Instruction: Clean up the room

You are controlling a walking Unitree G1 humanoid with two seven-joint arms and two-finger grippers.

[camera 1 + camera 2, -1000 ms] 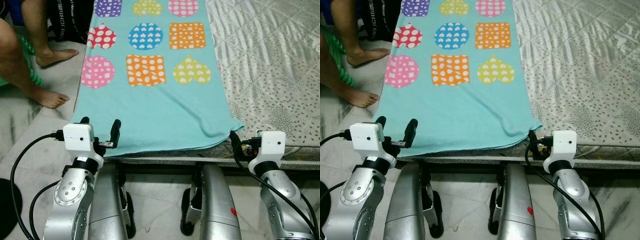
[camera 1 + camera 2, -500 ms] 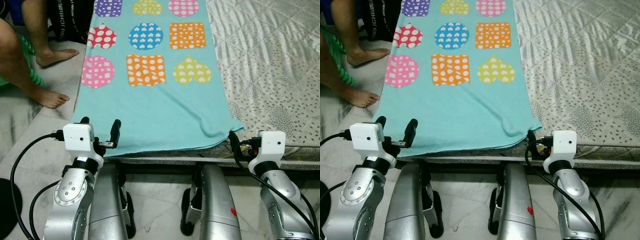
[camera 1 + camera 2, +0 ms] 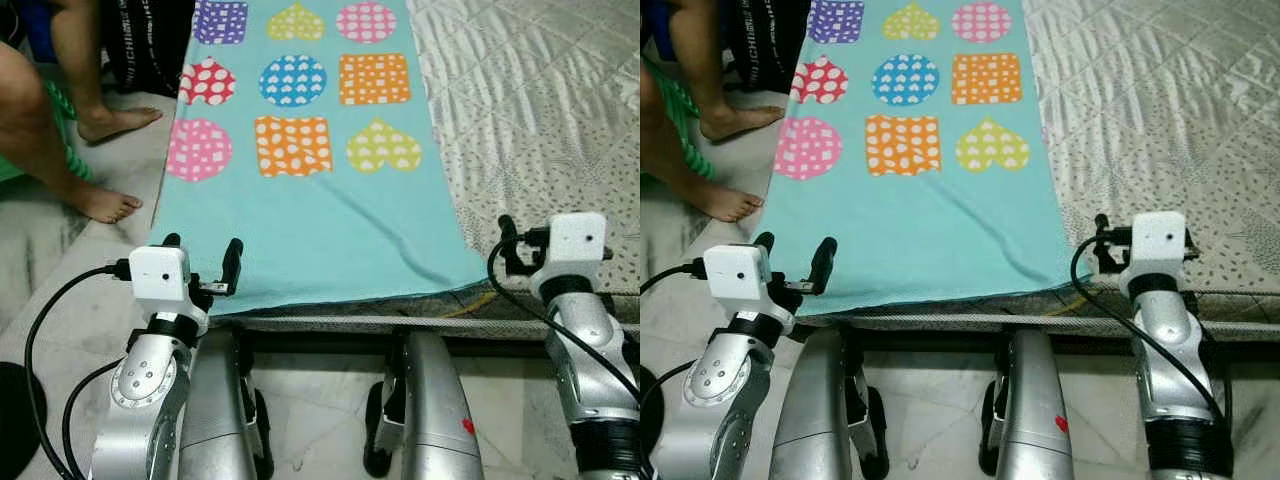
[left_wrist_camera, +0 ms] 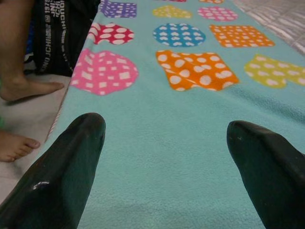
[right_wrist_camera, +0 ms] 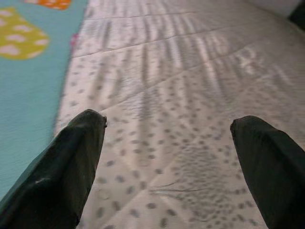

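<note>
The two head eyes look forward and down over the near edge of the bed (image 3: 540,110), sharing the teal blanket (image 3: 320,230) and both arms. The left wrist camera faces low and close along that blanket (image 4: 167,157); the right wrist camera skims the speckled bedsheet (image 5: 190,119), catching the blanket's edge

right gripper (image 5: 167,157) fingers spread wide over grey speckled quilted bedspread (image 5: 190,95), teal blanket (image 5: 28,81) edge beside one finger
</note>
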